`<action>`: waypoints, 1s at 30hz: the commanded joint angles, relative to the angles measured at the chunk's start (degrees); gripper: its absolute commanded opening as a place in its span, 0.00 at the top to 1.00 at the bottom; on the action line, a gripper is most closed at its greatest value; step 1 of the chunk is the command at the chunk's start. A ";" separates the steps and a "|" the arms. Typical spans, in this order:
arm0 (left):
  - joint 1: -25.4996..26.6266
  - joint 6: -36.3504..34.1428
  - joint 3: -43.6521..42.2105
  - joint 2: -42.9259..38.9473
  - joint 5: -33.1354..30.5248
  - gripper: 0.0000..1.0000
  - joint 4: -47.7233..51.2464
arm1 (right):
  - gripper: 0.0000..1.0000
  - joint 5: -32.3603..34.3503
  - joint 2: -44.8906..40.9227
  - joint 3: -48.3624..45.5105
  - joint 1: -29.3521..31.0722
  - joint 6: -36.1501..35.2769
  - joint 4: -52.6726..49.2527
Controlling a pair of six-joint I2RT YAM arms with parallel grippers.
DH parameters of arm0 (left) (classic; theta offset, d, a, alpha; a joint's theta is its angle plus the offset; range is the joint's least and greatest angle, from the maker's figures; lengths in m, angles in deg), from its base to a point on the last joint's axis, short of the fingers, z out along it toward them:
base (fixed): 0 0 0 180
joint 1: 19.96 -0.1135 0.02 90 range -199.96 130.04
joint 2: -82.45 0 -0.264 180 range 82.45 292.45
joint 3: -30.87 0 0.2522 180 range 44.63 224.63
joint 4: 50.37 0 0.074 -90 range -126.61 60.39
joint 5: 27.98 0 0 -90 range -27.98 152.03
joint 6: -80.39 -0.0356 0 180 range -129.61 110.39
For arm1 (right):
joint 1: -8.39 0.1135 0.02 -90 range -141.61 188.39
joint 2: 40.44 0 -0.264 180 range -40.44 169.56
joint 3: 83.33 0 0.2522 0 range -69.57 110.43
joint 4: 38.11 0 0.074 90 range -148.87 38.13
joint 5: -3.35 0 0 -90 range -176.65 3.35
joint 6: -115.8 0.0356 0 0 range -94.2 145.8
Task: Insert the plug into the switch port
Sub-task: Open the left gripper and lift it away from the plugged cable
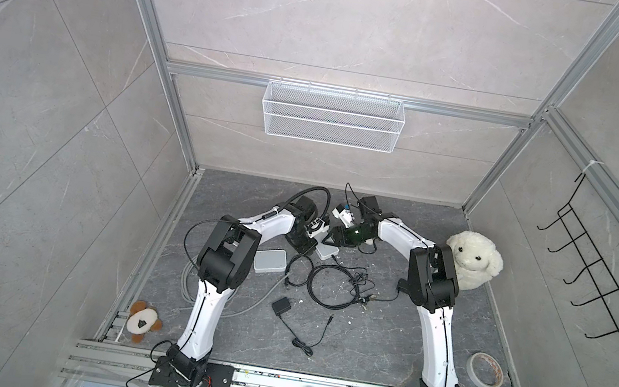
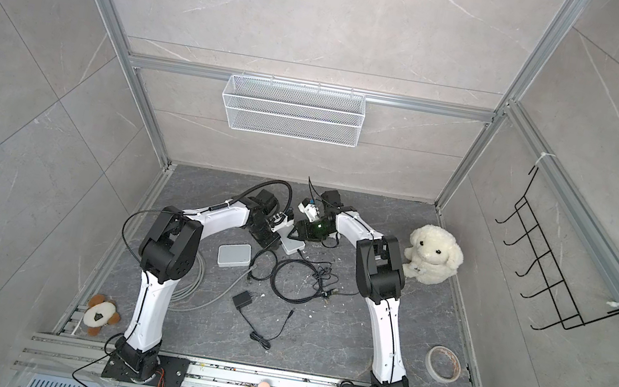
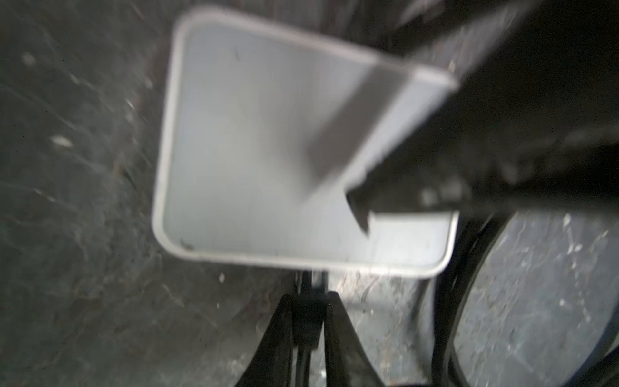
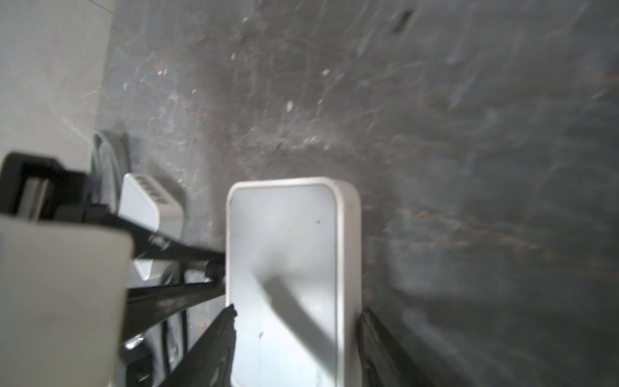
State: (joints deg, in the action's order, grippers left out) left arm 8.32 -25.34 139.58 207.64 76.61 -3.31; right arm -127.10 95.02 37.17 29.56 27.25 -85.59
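The white switch (image 1: pixel 326 252) lies flat on the dark floor at the back middle, where both arms meet. In the left wrist view my left gripper (image 3: pixel 308 296) is slightly open around the small black plug (image 3: pixel 306 321). The plug points at the near edge of the switch (image 3: pixel 261 150); blur hides whether it sits in a port. In the right wrist view my right gripper (image 4: pixel 298 310) is open. Its fingers (image 4: pixel 221 335) stand on either side of the narrow width of the switch (image 4: pixel 284 241). The left gripper's fingers (image 4: pixel 181 251) meet the switch's side there.
A second white box (image 1: pixel 270 260) with a row of ports lies left of the switch. Coiled black cables (image 1: pixel 331 282), a black adapter (image 1: pixel 281 306) and a grey cable (image 1: pixel 189 280) are on the floor. A plush sheep (image 1: pixel 474 260) and a tape roll (image 1: pixel 485 370) sit on the right.
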 commanded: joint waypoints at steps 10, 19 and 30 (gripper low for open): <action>-7.04 9.70 2.36 -9.45 8.22 0.60 -10.23 | 0.27 6.90 -7.05 -0.82 1.25 3.45 -2.61; -9.92 18.31 0.76 -11.89 0.12 0.56 -13.46 | 0.08 17.60 -8.56 -5.59 5.15 -2.31 -0.77; -10.43 19.51 -1.85 -14.24 -3.59 0.56 -13.22 | 0.07 34.81 -5.58 -6.37 10.65 -5.14 -0.73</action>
State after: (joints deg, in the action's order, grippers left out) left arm -1.96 -6.76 138.32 197.39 74.06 -15.35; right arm -99.08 87.42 31.93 39.86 23.39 -86.24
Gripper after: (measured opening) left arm 0.444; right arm 0.927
